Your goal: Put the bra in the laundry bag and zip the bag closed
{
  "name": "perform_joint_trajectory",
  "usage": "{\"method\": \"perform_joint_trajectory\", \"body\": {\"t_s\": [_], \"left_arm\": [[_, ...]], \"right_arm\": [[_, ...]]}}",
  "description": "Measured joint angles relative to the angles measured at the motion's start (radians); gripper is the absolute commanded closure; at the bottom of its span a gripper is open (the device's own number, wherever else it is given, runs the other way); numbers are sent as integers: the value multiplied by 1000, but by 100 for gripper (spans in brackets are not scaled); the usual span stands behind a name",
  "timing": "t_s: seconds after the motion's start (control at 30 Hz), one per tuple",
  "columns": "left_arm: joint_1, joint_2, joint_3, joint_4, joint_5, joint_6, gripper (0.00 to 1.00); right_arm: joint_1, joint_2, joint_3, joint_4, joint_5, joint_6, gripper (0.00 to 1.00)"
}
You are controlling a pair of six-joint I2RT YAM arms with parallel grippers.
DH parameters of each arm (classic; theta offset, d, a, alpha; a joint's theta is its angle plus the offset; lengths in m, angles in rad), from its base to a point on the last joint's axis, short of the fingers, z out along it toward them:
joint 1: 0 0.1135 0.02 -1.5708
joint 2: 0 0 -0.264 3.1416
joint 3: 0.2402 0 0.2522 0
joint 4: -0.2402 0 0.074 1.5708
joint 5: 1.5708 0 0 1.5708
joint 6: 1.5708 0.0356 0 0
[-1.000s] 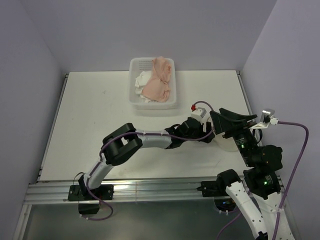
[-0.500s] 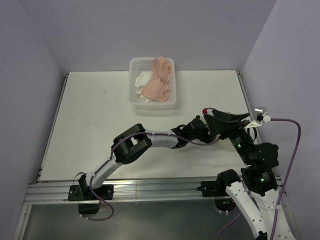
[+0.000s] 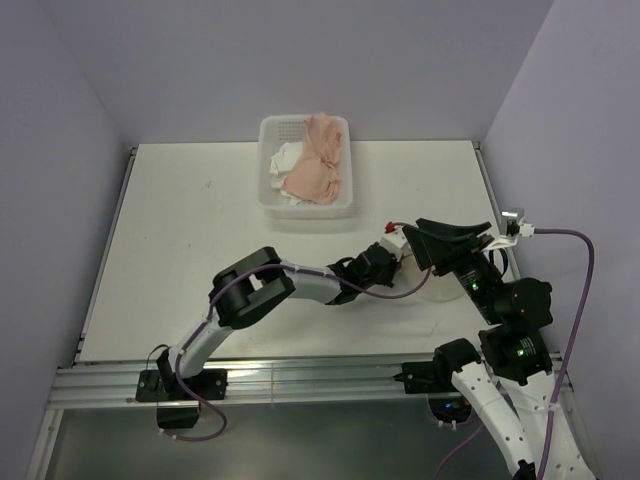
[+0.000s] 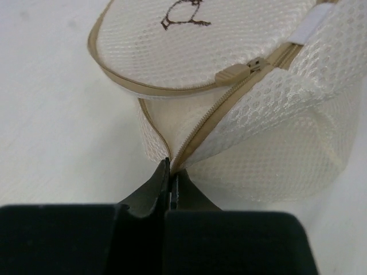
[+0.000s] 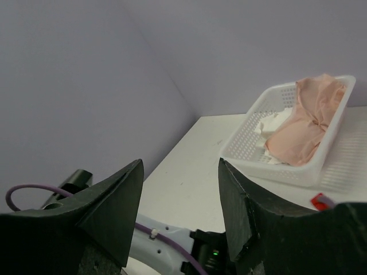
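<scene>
Left pincer is pressed together at the bottom end of the open zip. As far as we can tell it's nipping the laundry bag by its tape. The bag sits straight ahead of the tips, touching them, with the zip pull further ahead and to the right. We can't make out the bra through the gap. Right pincer hangs spread and empty. Our take: hold that pinch firm so the tape is taut, then draw the pull along the curve toward the left tips, no yanking.
</scene>
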State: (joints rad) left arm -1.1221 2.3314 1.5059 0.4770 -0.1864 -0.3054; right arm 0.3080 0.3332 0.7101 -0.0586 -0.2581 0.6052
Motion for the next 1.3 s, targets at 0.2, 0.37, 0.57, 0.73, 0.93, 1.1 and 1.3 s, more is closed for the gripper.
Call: {"method": "perform_joint_trajectory", "body": {"t_s": [0.2,0.37,0.57,0.73,0.93,1.1,1.3], "left_arm": [[13,-269,-389,95,-124,-56,100],[3,-517,-612,160,-244,-128,100],[-63,-733,-825,154,-434,-243,100],[-100,-813,-913,94,-539,-313,100],[-165,-825,-940,57,-592,-352,100],[-213,-825,-939,30,-584,-383,65],[-219,-832,-939,-4,-511,-441,26]], "right_arm": [[0,0,-14,4,18,1,40],[0,53,-46,21,27,9,41],[2,237,-102,-29,59,5,37],[40,359,-137,-95,175,-26,23],[165,560,-168,-59,245,-35,48],[187,745,-173,31,183,-55,69],[190,789,-141,56,163,-134,35]]}}
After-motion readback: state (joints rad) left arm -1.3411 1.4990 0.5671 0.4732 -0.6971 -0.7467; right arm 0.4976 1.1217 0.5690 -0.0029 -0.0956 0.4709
